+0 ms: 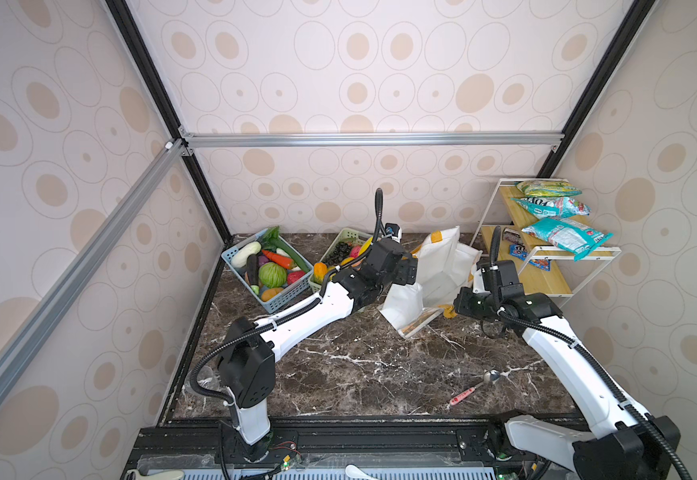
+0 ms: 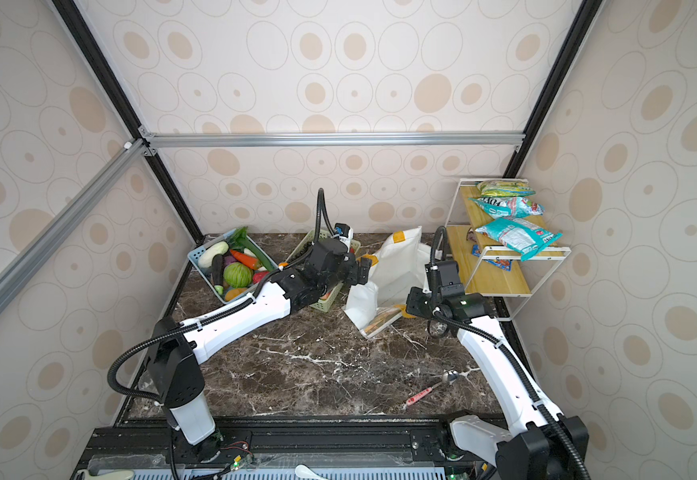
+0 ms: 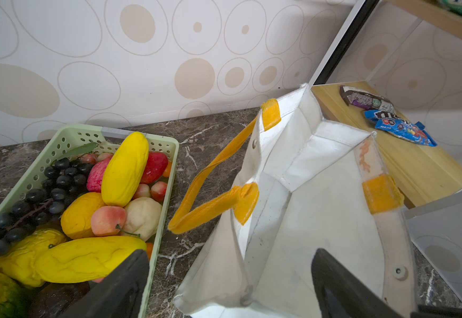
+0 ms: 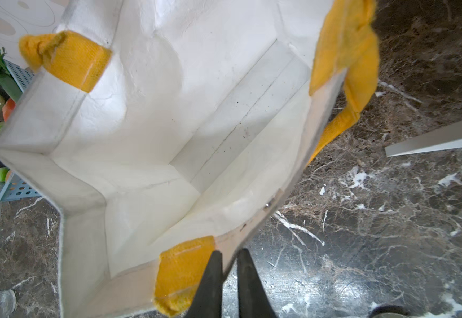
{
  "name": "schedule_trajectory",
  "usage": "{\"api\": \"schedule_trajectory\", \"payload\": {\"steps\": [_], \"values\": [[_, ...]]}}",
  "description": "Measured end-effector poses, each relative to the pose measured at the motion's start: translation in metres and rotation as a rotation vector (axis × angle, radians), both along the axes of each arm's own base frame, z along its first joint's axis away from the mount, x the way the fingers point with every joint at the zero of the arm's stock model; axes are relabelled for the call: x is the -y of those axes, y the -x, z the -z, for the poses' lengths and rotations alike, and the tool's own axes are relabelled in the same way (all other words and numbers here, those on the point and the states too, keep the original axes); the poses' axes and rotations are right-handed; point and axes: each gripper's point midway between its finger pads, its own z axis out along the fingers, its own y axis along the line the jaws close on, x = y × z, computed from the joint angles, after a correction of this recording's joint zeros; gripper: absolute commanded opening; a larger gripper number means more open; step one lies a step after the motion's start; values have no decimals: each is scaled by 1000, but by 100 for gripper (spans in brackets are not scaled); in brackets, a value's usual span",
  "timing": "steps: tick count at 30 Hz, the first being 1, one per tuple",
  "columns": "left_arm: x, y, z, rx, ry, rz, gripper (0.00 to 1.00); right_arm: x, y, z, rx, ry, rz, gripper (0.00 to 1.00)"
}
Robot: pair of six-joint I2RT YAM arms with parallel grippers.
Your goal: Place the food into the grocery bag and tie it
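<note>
grocery bag (image 1: 442,266) tilted, mouth facing right arm | left gripper (image 3: 229,254) wide, empty | right gripper (image 4: 231,260) pinching bag rim

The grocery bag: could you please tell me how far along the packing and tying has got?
Done: the grocery bag stands open, but its inside is empty. In hand: the right pincer is shut on its rim; the left pincer hangs open by the green basket. Left: all the food, including the teal packets on the shelf, and tying the handles.
</note>
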Motion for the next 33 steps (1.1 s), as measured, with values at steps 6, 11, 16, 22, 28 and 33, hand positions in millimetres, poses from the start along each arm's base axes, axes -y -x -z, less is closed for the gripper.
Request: {"api": "schedule_trajectory", "payload": {"steps": [6, 11, 16, 22, 28, 33], "values": [[17, -11, 16, -40, -56, -6, 85, -1, 4, 2, -12, 2, -5, 14], [20, -8, 43, -98, -119, -1, 80, -1, 5, 2, -12, 4, -16, 14], [23, -9, 47, -116, -130, 2, 69, -1, 9, 5, -29, 18, -37, 14], [26, -7, 46, -127, -118, 18, 45, -1, 13, 7, -40, 29, -54, 20], [27, -6, 46, -133, -108, 24, 29, -1, 12, -4, -22, 45, -72, 30], [21, 2, 44, -137, -106, 32, 12, 0, 8, -31, 26, 57, -83, 39]]}}
